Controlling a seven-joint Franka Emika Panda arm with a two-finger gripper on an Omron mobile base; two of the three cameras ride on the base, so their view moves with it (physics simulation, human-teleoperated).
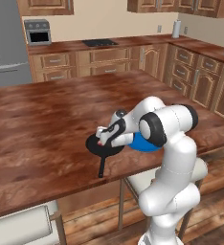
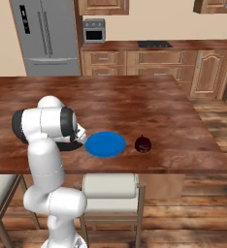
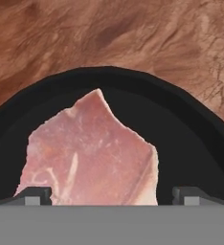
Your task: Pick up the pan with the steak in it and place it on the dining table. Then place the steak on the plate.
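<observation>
Left to right across the dining table (image 1: 47, 115), called the counter from here on: wide bare wood at the far left. Next the pan (image 1: 95, 145), sitting flat on the counter near its front edge, straight handle pointing back toward that edge. Steak (image 3: 92, 153) lying in the pan, seen close from the hand view, reaching almost from one side of the gripper to the other. Gripper (image 1: 104, 138) low over the pan, two fingers (image 3: 35, 195) spread wide and poised at either side of the meat; whether already pressing on it or just clear of it, cannot tell. Just to the right of the pan, the blue plate (image 2: 105, 144), partly hidden by the forearm in the left base view. Further right, a small dark red fruit (image 2: 143, 144), apart from the plate.

Judged handling: steak soft, limp and likely slick, light; apt to sag or slide from a shallow pinch. Best taken across its thick middle, fingers down close to the pan floor, closed gently. Pan rigid and heavier, no longer needing a move.

Room: short sideways carry to the plate, nothing between. Pan rim to clear on the lift; fruit well out of the path. Counter edge close at the front, so safer to keep the carry inward.
</observation>
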